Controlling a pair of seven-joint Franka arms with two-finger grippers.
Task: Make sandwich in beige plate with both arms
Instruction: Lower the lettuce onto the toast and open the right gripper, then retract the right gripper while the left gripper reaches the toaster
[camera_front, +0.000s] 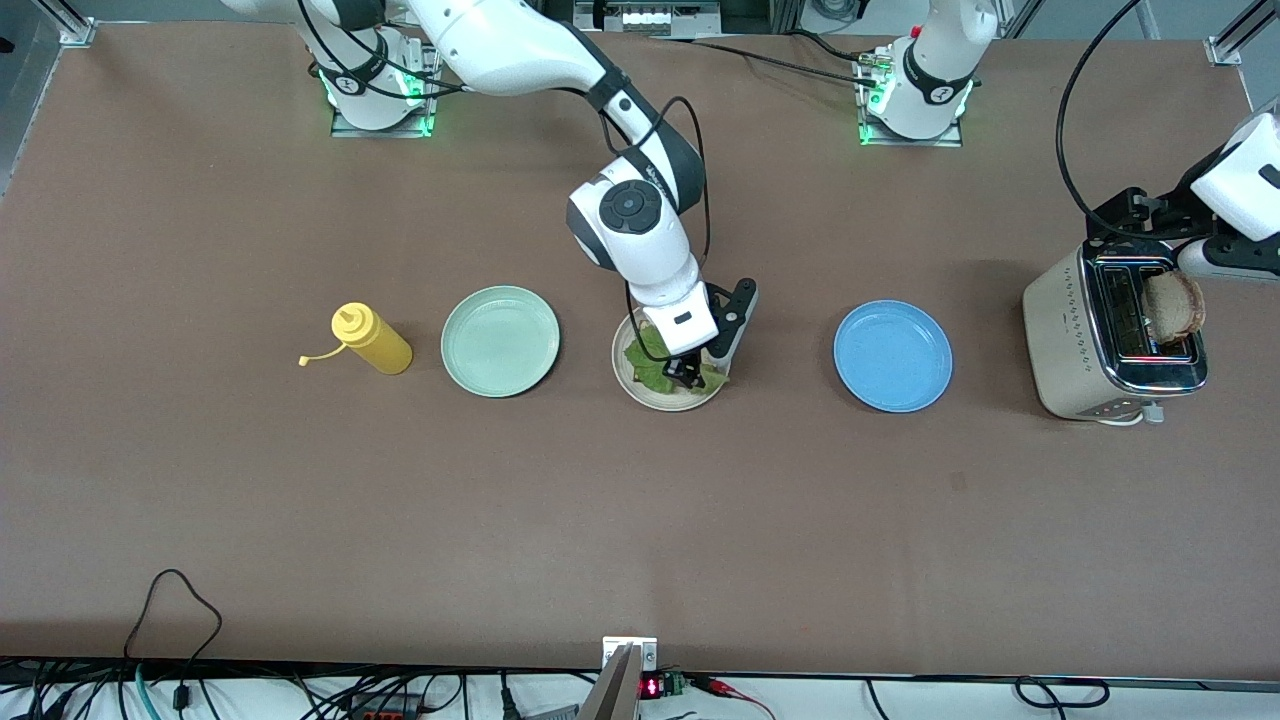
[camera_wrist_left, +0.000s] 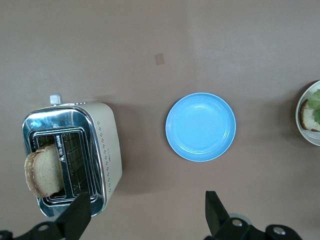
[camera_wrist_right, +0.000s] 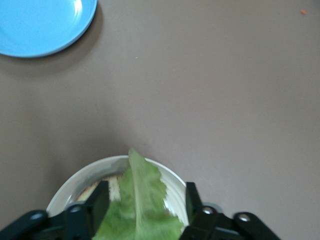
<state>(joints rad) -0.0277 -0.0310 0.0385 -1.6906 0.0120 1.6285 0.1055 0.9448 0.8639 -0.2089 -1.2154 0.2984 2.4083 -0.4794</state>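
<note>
The beige plate (camera_front: 640, 385) lies mid-table with a bread slice (camera_wrist_right: 114, 188) on it and a green lettuce leaf (camera_front: 650, 358) on the bread. My right gripper (camera_front: 686, 376) is low over the plate, open, one finger on each side of the lettuce (camera_wrist_right: 142, 200). A second bread slice (camera_front: 1175, 305) stands in the toaster (camera_front: 1065, 340) at the left arm's end of the table. My left gripper (camera_wrist_left: 146, 212) is open and empty, high over the table beside the toaster (camera_wrist_left: 107, 145) and its slice (camera_wrist_left: 45, 170). The left wrist view also shows the beige plate (camera_wrist_left: 300, 120).
A blue plate (camera_front: 893, 356) lies between the beige plate and the toaster. A mint-green plate (camera_front: 500, 341) and a yellow squeeze bottle (camera_front: 372, 339) lie toward the right arm's end of the table. The blue plate also shows in the left wrist view (camera_wrist_left: 200, 126) and the right wrist view (camera_wrist_right: 40, 22).
</note>
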